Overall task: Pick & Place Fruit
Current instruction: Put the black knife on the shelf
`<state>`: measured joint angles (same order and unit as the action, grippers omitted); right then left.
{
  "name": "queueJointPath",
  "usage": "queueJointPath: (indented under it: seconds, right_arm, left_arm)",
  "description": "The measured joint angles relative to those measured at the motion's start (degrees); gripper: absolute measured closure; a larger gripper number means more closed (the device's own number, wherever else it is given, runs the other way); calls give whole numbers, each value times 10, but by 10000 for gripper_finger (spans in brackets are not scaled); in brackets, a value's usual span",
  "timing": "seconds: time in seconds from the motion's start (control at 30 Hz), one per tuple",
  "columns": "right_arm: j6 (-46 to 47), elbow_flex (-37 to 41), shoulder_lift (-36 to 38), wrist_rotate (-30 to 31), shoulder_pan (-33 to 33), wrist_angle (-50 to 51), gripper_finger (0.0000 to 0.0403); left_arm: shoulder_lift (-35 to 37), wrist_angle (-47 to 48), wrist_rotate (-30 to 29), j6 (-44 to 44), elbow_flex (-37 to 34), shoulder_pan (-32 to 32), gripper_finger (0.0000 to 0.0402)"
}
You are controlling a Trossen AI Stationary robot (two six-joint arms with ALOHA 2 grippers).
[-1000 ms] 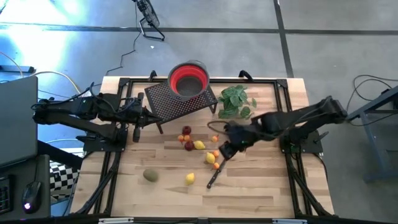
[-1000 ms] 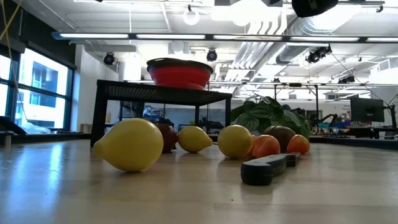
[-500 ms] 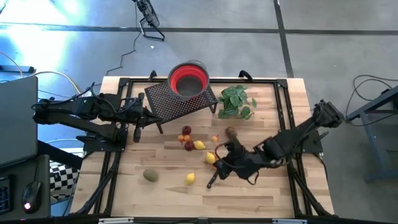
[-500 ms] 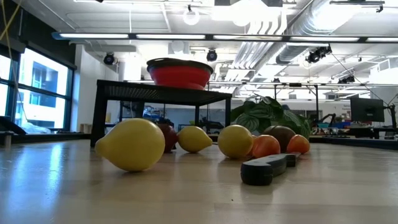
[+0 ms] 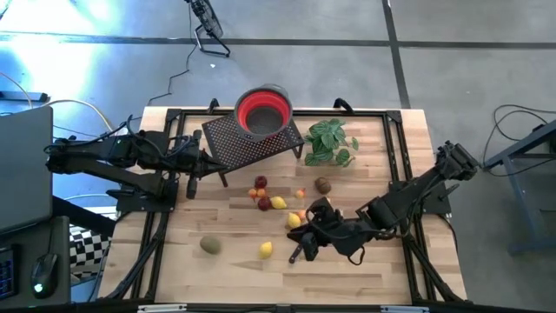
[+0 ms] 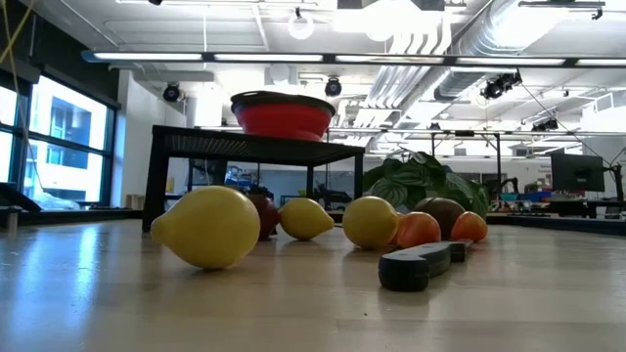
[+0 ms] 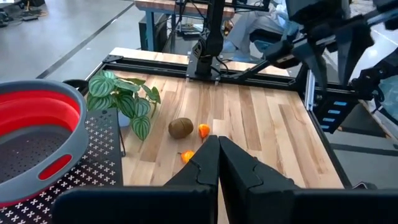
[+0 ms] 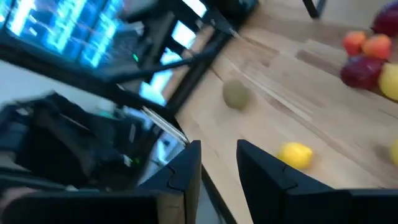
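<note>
Right gripper, fingers parted and grasping nothing, well above the black-handled knife; left gripper clenched; risk: nudging knife scatters nearby small yellow lemon.

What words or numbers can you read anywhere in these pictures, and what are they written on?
None can be read.
Red bowl, black stand, knife, lemons and wooden table: no writing shows on them.
Glowing screens beyond the table in the right wrist view: too blurred to read.
Monitor far back in the low view: too small to read.
</note>
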<state>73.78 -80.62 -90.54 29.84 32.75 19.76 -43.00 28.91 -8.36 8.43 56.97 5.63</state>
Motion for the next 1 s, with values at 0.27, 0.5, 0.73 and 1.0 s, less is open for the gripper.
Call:
queueJointPath:
  seconds: [0.27,0.5,0.73,1.0]
  right_arm:
    - [17,-1,-24,56,-13,-67,307]
    - [11,0,-37,20,-25,-65,307]
    - [-58,0,-42,-14,-39,-66,307]
    - [25,0,-46,-34,-44,-60,307]
  left_arm:
    - [0,5,0,-6,0,0,401]
    - [0,36,1,-6,0,0,401]
    - [0,41,1,-6,0,0,401]
    - [0,41,1,-6,0,0,401]
